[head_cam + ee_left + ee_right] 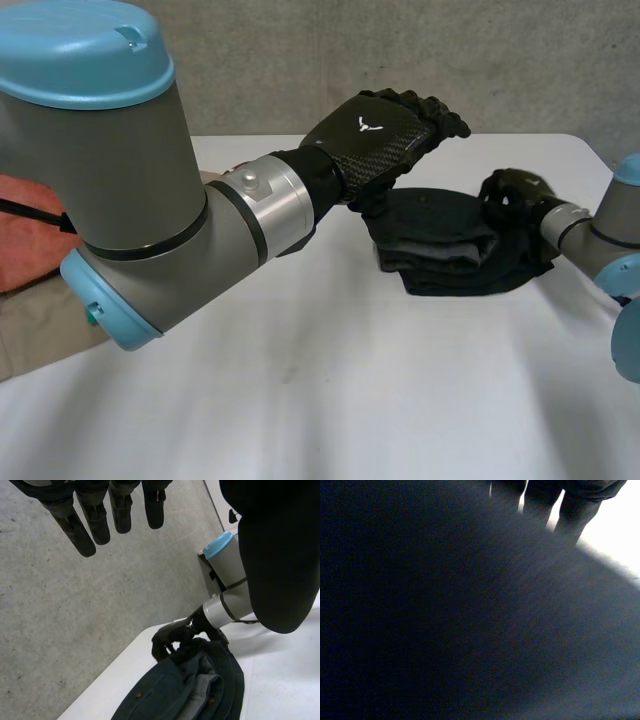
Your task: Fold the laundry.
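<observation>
A dark blue garment (440,245) lies folded into a thick bundle on the white table (300,400), right of the middle. My left hand (385,135) hovers above the bundle's left end with relaxed, straight fingers (95,525) and nothing in it. My right hand (515,192) sits at the bundle's right edge, fingers curled into the cloth. In the left wrist view the garment (185,690) shows a grey lining and small buttons, with my right hand (167,637) clutching its far edge. Dark cloth (470,620) lies close under my right palm, my fingers (575,515) beyond it.
An orange-red cloth (20,230) and a beige cloth (40,330) lie at the table's left edge, partly behind my left arm. A grey concrete wall stands behind the table. Bare tabletop stretches in front of the bundle.
</observation>
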